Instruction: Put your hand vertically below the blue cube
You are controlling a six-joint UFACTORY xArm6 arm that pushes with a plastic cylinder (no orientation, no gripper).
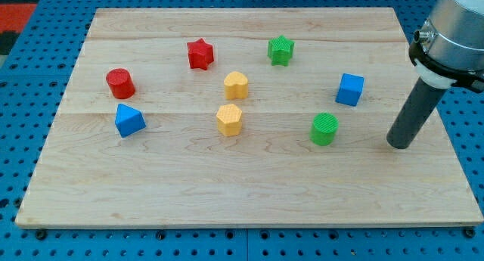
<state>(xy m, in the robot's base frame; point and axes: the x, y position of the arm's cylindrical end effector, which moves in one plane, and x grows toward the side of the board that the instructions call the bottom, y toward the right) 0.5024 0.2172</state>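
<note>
The blue cube point(349, 89) sits on the wooden board point(249, 189) toward the view's right. My tip point(399, 144) rests on the board to the right of the cube and lower in the view, apart from it. A green cylinder point(324, 129) stands just below and left of the cube, between it and the view's bottom, to the left of my tip.
A blue triangular block point(129, 120) and a red cylinder point(120, 83) are at the view's left. A red star point(200, 54) and a green star point(280, 50) are near the top. Two yellow blocks point(236, 85) point(229, 119) sit mid-board.
</note>
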